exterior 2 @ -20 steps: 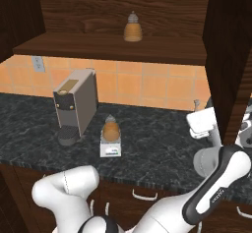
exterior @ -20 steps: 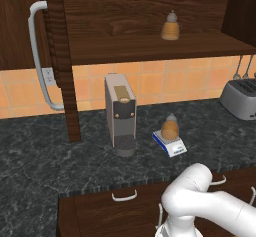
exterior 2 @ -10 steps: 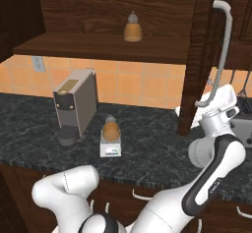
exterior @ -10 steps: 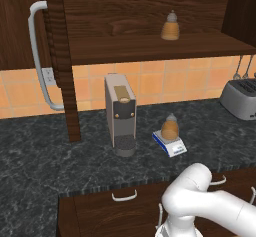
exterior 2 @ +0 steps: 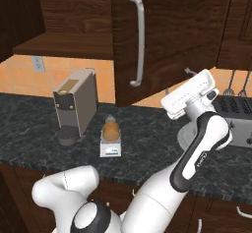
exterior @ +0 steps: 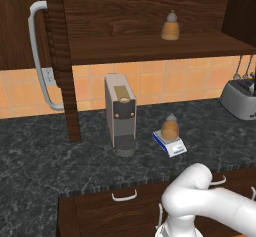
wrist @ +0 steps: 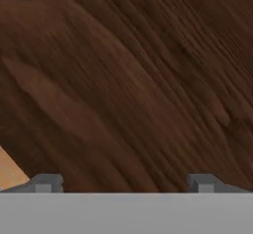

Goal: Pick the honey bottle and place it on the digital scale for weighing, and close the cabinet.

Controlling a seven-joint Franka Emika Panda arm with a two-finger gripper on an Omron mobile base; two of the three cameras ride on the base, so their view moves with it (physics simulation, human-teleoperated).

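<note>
Open end effector right against cabinet door.

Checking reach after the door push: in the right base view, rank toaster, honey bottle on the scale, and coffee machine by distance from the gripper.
From the gripper, open against the cabinet door:
1. Toaster, just right of it at the counter's back.
2. Honey bottle on the digital scale, left and lower.
3. Coffee machine, farthest left.
</note>
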